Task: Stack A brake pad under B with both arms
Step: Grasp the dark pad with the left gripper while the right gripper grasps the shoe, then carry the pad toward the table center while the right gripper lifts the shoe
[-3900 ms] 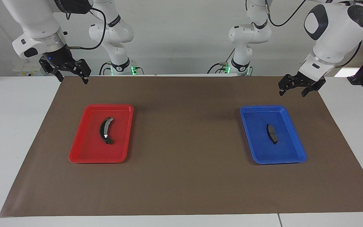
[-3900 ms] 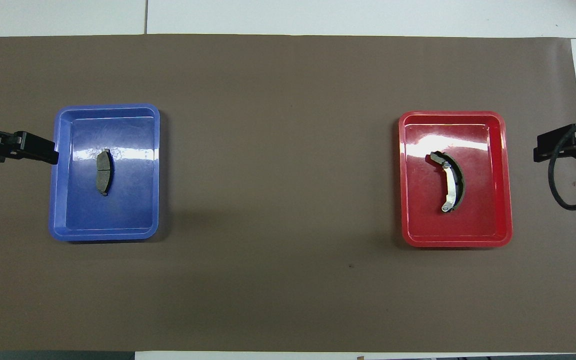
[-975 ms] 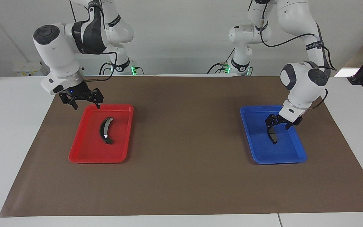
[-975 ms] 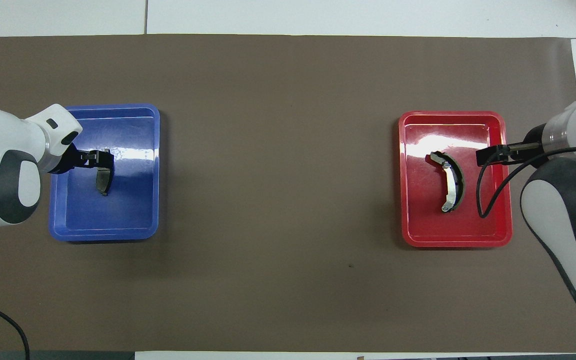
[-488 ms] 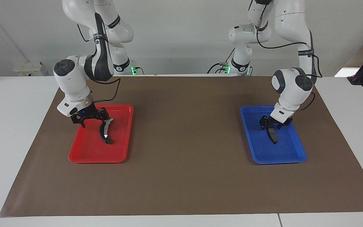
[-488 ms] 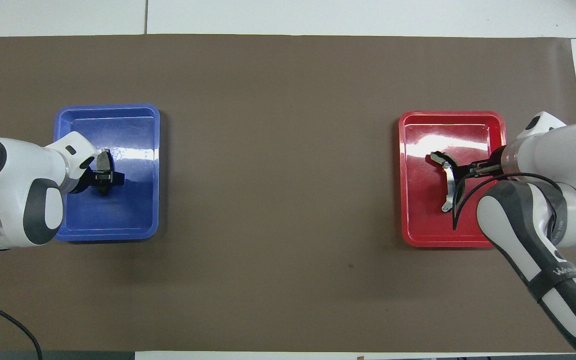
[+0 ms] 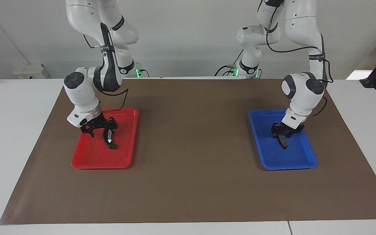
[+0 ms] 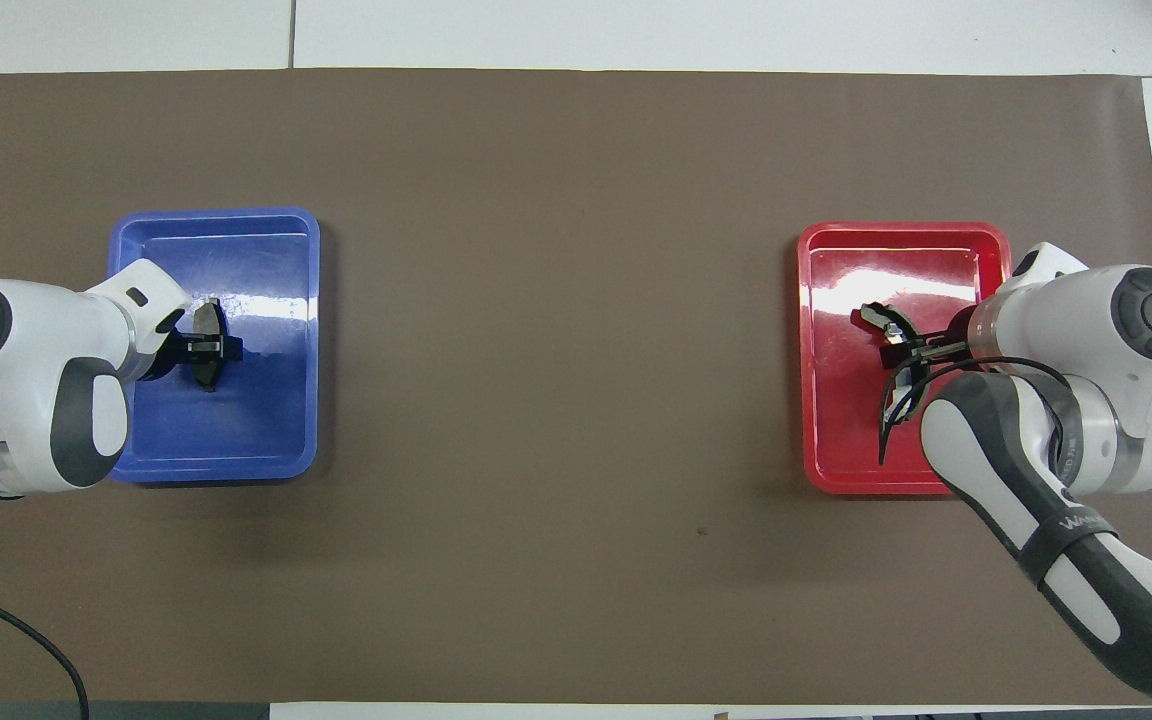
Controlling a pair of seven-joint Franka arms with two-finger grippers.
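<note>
the short dark a brake pad (image 7: 283, 141) (image 8: 206, 345) lies in the blue tray (image 7: 300, 162) (image 8: 266, 440) toward the left arm's end of the desk (image 7: 191, 147) (image 8: 556, 400), and the left end effector (image 7: 284, 130) (image 8: 208, 346) is low in that tray with its fingers down around the pad, though i cannot tell whether they are pressed onto it. the long curved b (image 7: 109, 138) (image 8: 891, 365) lies in the red tray (image 7: 90, 161) (image 8: 836, 440) toward the right arm's end of the desk, well apart from the pad, and the right end effector (image 7: 100, 129) (image 8: 904, 352) is low over its middle with its fingers spread apart either side of the piece.
</note>
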